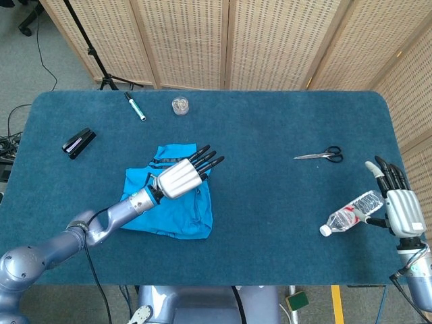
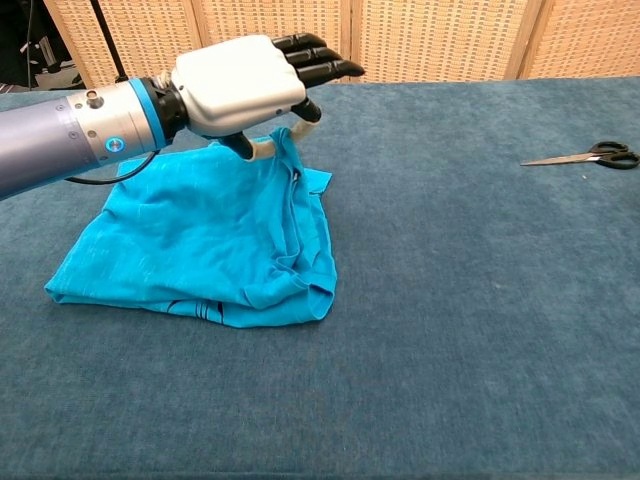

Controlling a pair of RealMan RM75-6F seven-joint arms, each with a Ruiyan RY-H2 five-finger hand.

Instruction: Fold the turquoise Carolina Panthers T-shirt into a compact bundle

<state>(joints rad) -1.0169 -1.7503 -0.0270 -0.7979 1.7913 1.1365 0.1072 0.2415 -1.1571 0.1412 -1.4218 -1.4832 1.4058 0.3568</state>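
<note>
1. The turquoise T-shirt (image 2: 195,250) lies partly folded on the tabletop (image 2: 480,300), left of centre in both views, its bulk flat and one layer raised above the rest.
2. The left hand (image 2: 250,85) hovers over the shirt's upper right part, pinching a peak of fabric between the thumb and a finger underneath while the other fingers stretch out straight toward the right of the frame. Judging by the raised cloth, it holds that layer up so it can be carried across the shirt for a fold.
3. Fabric drapes from the pinch to a bunched ridge along the shirt's right edge, which suggests only the top layer is lifted.
4. The right hand (image 1: 399,206) rests at the far right edge of the head view, fingers spread and holding nothing, just beside a plastic bottle (image 1: 351,213). It seems parked clear of the fold.
5. Scissors (image 1: 320,156) lie well apart from the shirt, at right of centre.
</note>
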